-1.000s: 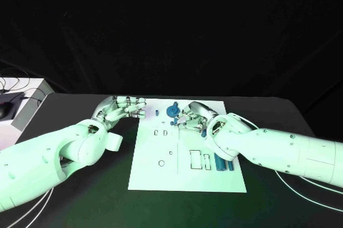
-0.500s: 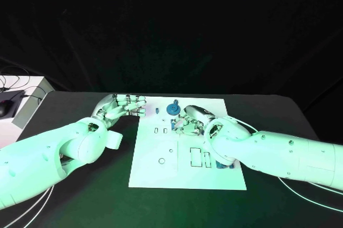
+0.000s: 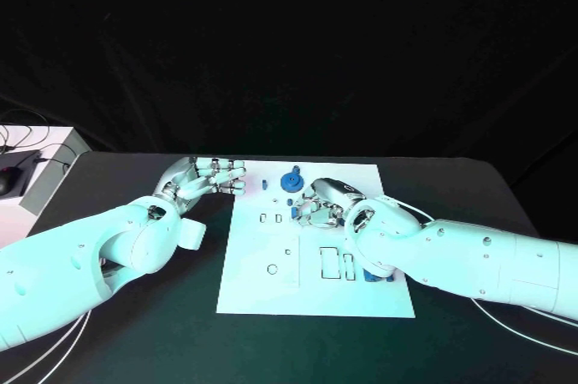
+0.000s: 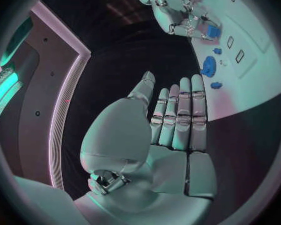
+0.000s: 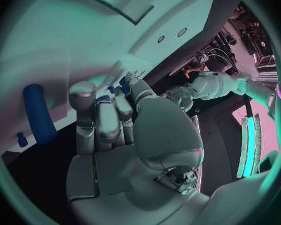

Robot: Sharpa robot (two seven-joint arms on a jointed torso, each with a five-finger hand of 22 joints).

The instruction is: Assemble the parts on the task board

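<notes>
The white task board (image 3: 277,267) lies mid-table. My right hand (image 3: 321,207) hovers low over its far half, fingers curled, pinching a small blue part (image 5: 123,83); the same part (image 4: 206,32) shows under the fingertips in the left wrist view. A round blue part (image 3: 291,182) stands near the board's far edge, with a small blue piece (image 3: 264,186) to its left. My left hand (image 3: 205,179) is off the board's far left corner, fingers straight and together (image 4: 178,117), holding nothing. Blue cylinders (image 3: 371,275) lie by the board's right edge, partly hidden by my right arm.
Rectangular slots (image 3: 330,265) and small holes (image 3: 272,272) are cut into the board's middle. A blue cylinder (image 5: 39,112) and a tiny blue peg (image 5: 22,139) lie beside my right hand. A white box with cables (image 3: 36,163) sits at the table's far left.
My right hand has drawn back from the round blue part toward the board's middle, still curled on the small part. The left hand has hardly moved.
</notes>
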